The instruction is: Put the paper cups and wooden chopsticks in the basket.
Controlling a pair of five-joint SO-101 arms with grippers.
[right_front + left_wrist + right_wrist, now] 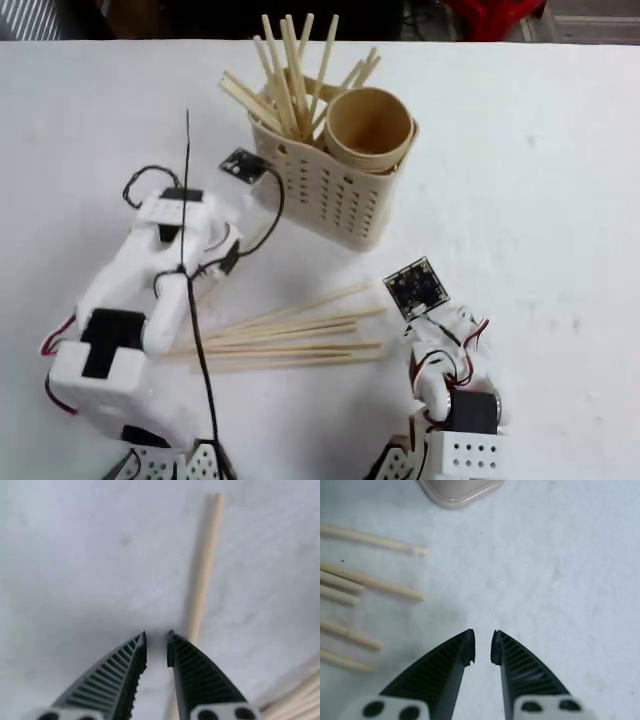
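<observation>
The paper cups (368, 125) sit nested inside the basket (335, 200), next to upright chopsticks (288, 80) in the same basket. A loose bundle of chopsticks (290, 338) lies flat on the bench (540, 180) near the basket, on its arm-facing side. The left claw (156, 642) is slightly open, grips nothing, and has a single chopstick (202, 565) just beside it. The right claw (482, 642), near a basket corner, has the same narrow gap and is empty.
</observation>
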